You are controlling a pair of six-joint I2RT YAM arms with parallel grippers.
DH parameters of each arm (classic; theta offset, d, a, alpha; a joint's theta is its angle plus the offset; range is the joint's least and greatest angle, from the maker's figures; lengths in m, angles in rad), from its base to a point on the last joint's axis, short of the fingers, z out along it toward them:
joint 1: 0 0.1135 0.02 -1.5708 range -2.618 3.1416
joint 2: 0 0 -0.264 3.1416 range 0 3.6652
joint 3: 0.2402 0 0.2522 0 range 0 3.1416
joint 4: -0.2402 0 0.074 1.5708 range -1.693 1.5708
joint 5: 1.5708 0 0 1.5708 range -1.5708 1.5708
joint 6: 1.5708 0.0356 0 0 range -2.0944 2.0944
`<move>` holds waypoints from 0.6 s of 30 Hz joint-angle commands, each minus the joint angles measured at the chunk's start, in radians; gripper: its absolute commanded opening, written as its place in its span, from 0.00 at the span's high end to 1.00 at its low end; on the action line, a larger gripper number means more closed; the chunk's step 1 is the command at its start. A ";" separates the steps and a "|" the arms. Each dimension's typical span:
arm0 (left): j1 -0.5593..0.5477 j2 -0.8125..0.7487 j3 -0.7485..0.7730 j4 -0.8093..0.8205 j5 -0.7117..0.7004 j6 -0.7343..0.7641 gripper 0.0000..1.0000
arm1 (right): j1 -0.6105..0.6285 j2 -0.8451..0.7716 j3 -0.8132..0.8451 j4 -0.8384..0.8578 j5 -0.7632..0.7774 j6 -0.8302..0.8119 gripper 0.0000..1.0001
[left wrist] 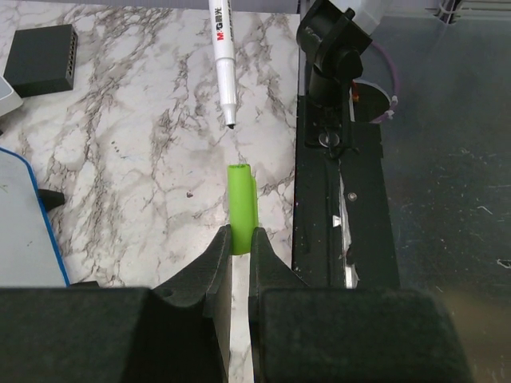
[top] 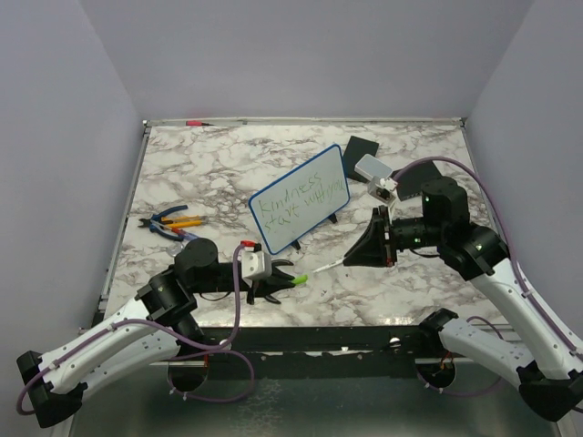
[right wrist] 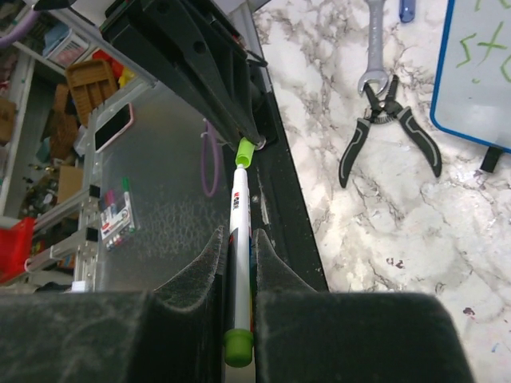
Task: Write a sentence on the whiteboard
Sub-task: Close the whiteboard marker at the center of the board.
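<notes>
Whiteboard [top: 301,198] sits propped at a tilt near the middle of the marble table [top: 209,168], its blue frame running from lower left to upper right in my overhead view. The sentence [top: 296,202] on it is in thin green handwriting over two lines; I read "Kindness" and "start", and the rest is too small for me to make out.

In front of the whiteboard, near the table's front edge, my two arms face each other. The right gripper [right wrist: 238,237] is clamped on a white marker [right wrist: 239,215], its fingers pressed against the barrel on both sides. The left gripper [left wrist: 241,233] is pinched on the green cap [left wrist: 241,203], whose open end points at the marker's tip. From the left wrist I see a clear gap between tip and cap, roughly in line but apart.

Out to the left lie black-handled pliers [right wrist: 391,128], just beside a wrench [right wrist: 371,48]. Behind the board, toward the far right, a black pad [top: 363,147] lies flat next to a small grey box [top: 373,168].
</notes>
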 commanded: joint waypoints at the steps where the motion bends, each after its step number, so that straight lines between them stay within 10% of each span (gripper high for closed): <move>1: 0.000 0.002 -0.014 0.036 0.077 -0.005 1.00 | 0.001 0.001 0.012 -0.019 -0.106 -0.004 0.99; 7: 0.000 -0.004 -0.016 0.041 0.045 -0.042 1.00 | 0.001 -0.008 0.011 -0.006 -0.002 0.023 0.99; 18: -0.035 0.240 -0.053 0.119 -0.438 -0.830 1.00 | 0.001 -0.158 -0.121 0.108 0.982 0.147 0.99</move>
